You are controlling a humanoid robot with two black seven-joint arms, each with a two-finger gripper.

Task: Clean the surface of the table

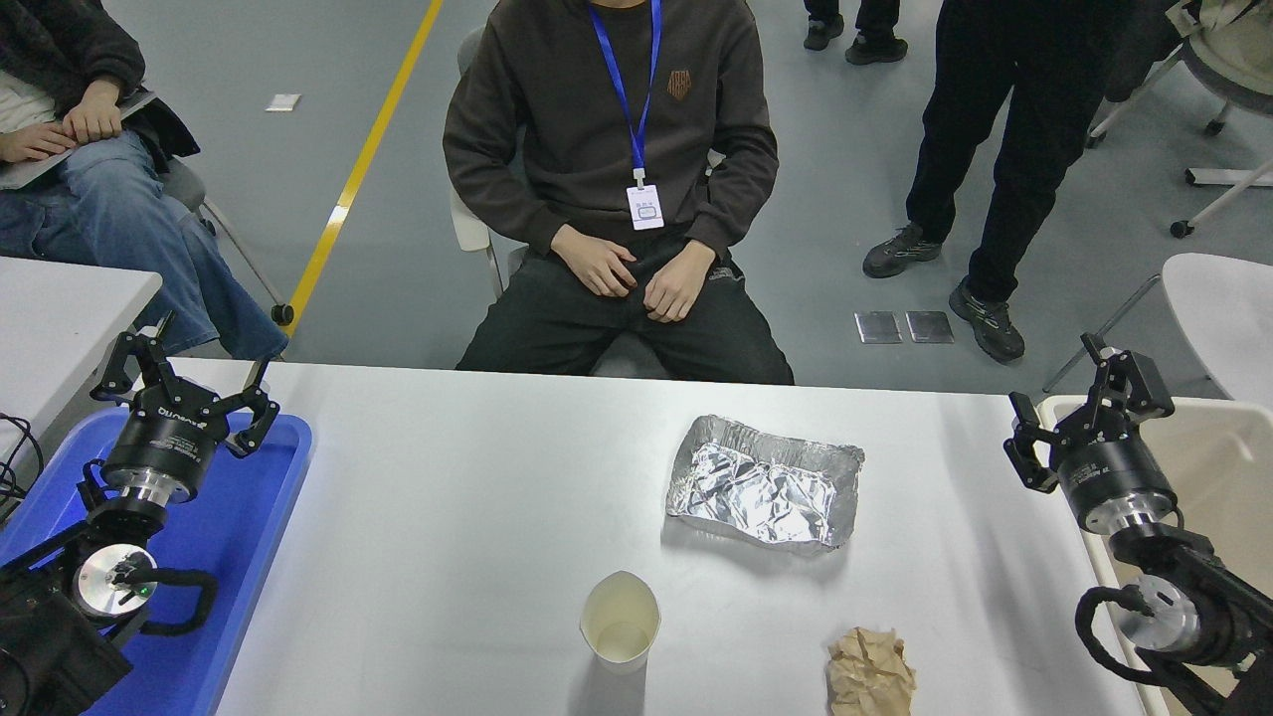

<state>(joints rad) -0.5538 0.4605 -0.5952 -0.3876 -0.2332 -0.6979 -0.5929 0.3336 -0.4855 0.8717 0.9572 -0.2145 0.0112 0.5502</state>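
On table surface (pixel 477 517): foil tray (pixel 764 482), cup (pixel 621 617).

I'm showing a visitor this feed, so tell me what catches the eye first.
A crumpled foil tray shines at the middle of the white table surface, with a paper cup and a crumpled brown paper ball nearer the camera. The left gripper hangs open above a blue tray; the right gripper is open at the table's right edge.

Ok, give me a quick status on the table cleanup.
Left gripper open over blue tray; right gripper open. Table surface uncleared: foil tray, paper cup, crumpled paper.
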